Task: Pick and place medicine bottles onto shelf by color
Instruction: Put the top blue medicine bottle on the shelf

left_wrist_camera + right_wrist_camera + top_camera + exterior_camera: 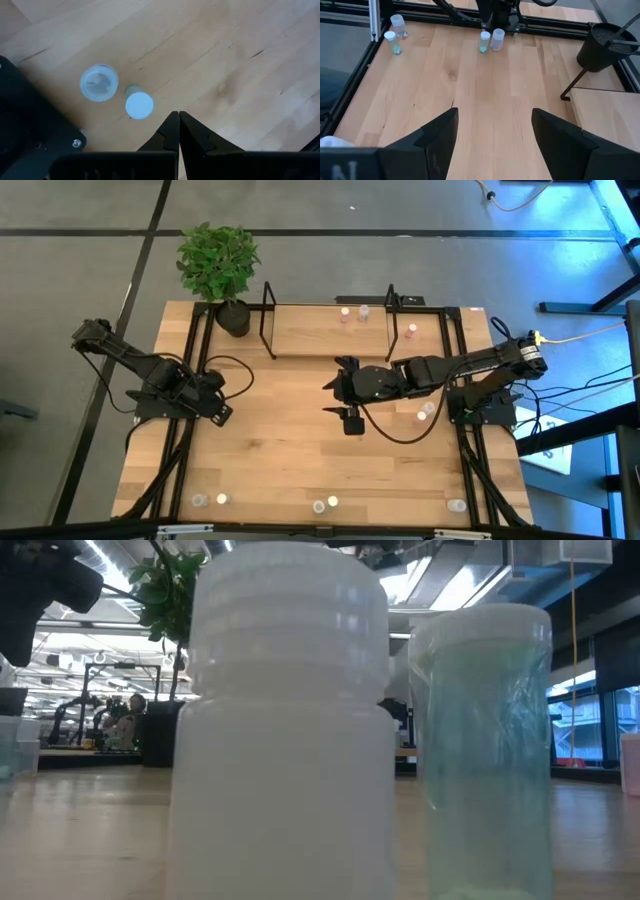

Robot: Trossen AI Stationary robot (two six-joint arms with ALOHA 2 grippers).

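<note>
Right gripper (338,397) is hovering mid-table, fingers apart; left gripper (178,131) is hovering closed near two unlabelled medicine bottles (138,104).

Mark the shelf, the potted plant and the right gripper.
shelf (310,330): high view, bare wooden board.
potted plant (217,260): high view, green leaves.
right gripper (494,131): right wrist view, midway between its open fingers.

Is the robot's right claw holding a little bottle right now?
No, the right gripper is open over bare wood in its wrist view, with nothing between its fingers.
</note>
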